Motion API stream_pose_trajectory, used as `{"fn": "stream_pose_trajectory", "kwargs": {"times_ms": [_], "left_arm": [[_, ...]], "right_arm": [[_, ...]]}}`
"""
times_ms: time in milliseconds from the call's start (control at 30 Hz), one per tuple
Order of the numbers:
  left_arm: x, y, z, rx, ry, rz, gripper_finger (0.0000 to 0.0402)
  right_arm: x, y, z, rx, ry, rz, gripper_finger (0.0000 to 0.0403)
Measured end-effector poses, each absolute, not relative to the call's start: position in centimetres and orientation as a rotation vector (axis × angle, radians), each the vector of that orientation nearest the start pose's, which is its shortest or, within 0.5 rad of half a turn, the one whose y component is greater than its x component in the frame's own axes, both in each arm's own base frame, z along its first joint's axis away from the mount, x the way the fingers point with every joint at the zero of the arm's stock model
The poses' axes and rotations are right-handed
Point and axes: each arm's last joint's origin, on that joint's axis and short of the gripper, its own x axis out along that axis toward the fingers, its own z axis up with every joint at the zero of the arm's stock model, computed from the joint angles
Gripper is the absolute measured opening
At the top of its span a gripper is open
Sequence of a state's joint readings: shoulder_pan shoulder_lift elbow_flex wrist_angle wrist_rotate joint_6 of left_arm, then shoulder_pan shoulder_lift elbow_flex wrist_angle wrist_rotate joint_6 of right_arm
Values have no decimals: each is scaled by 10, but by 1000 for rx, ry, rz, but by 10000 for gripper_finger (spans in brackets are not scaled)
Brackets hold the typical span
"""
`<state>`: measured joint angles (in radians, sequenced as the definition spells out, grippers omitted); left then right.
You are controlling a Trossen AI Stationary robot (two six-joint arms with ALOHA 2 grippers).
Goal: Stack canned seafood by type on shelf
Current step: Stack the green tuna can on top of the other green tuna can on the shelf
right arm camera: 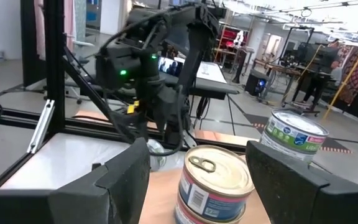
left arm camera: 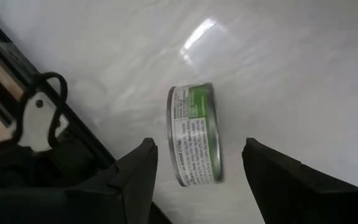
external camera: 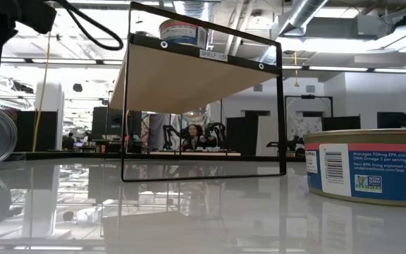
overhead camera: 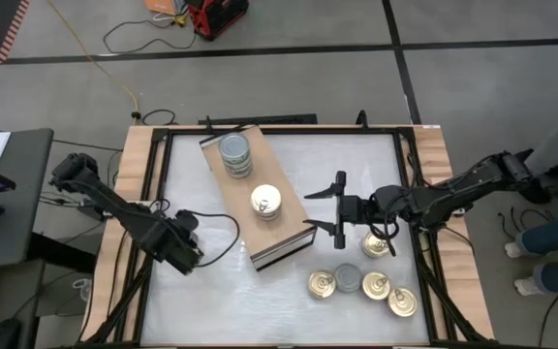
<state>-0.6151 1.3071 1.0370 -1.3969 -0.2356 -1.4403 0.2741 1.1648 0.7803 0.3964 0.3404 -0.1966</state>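
Two small stacks of tins already sit on the shelf (overhead camera: 260, 199), the long wooden board lying slantwise across the middle of the tabletop (overhead camera: 201, 305): a silver-topped stack (overhead camera: 235, 155) toward the board's far end and a gold-topped stack (overhead camera: 266, 203) nearer its dark-edged near end. Keeping each kind in its own pile suggests the sorting is partly done.

Five loose tins (overhead camera: 364, 279) lie flat near the tabletop's near right corner, four gold-topped and one grey, apparently waiting their turn.

The right tool (overhead camera: 337, 206) hovers at the right side of the board, beside the gold-topped stack, its fingers spread wide with nothing between them. Its wrist view looks straight at that stack, so it seems either lined up with it or just clear of it.

The left tool (left arm camera: 197, 165) is low near the tabletop's left edge, fingers also well apart and gripping nothing. One tin with a green label (left arm camera: 194, 134) lies on its side between them, not yet touched. Being on its edge, it may roll when the fingers close.
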Motion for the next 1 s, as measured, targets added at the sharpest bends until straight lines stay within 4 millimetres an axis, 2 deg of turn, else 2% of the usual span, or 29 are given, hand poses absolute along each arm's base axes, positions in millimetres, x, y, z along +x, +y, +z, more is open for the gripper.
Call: {"fn": "stream_pose_trajectory", "kwargs": {"times_ms": [100,267,367,500,633,800,900,1000], "left_arm": [[154,-101,256,-527,1282,795,226],[140,-92,238,-667,1242,775,226],[139,-90,233,-755,1174,706,226],[135,-88,227,-806,1152,697,226],[133,-87,214,-781,1202,733,226],[140,-92,208,-649,1263,684,217],[143,-95,206,-563,1321,632,191],[146,-98,206,-489,1345,580,148]], "right_arm": [[253,61,312,-202,-12,-65,291],[253,61,312,-205,-12,-63,291],[253,61,312,-205,-11,-63,291],[253,61,312,-205,-12,-65,291],[253,61,312,-205,-13,-66,291],[253,61,312,-205,-13,-66,291],[253,61,312,-205,-12,-66,291],[253,61,312,-204,-13,-66,291]]}}
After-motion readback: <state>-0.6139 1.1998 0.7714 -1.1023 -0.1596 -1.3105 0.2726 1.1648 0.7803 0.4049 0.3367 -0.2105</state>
